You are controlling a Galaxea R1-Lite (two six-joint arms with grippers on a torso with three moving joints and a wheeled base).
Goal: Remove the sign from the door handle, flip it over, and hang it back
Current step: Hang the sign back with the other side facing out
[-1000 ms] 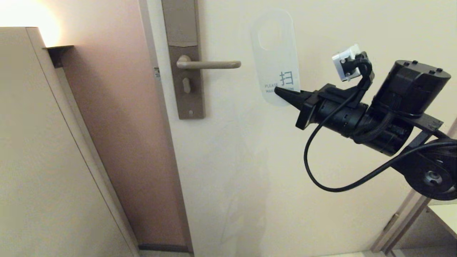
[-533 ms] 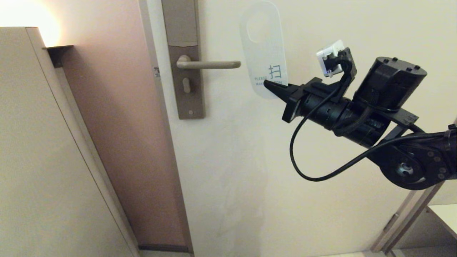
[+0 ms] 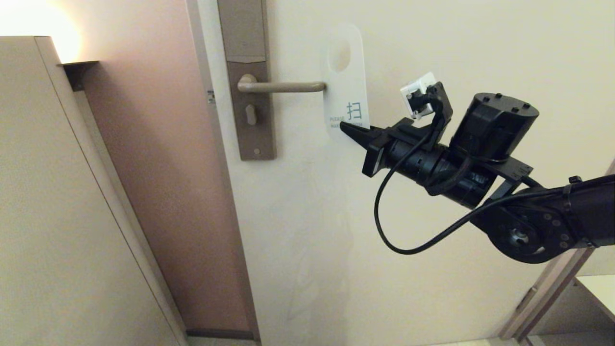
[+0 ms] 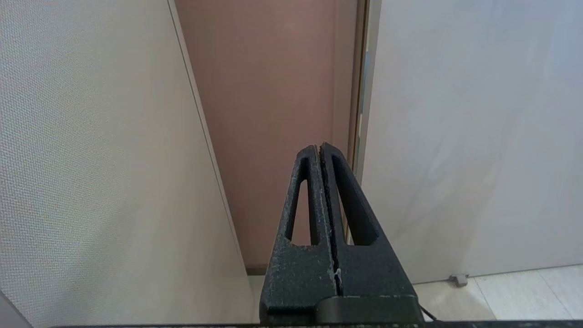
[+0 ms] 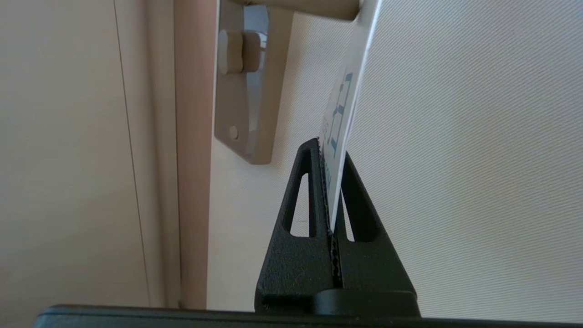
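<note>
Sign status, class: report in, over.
Right gripper shut on sign, white face out, hole above door handle tip, not hung. Left gripper shut, parked. Nothing blocking.

Cream door (image 3: pixel 408 269), open, plain-faced. Pinkish-brown door frame (image 3: pixel 158 192) beside it, dark skirting strip (image 3: pixel 218 332) at foot. Beige textured wall panel (image 3: pixel 53 216) at far left. Warm lamp glow (image 3: pixel 33 21) above panel. Pale floor tiles (image 4: pixel 514 291); small door stop (image 4: pixel 457 279).
</note>
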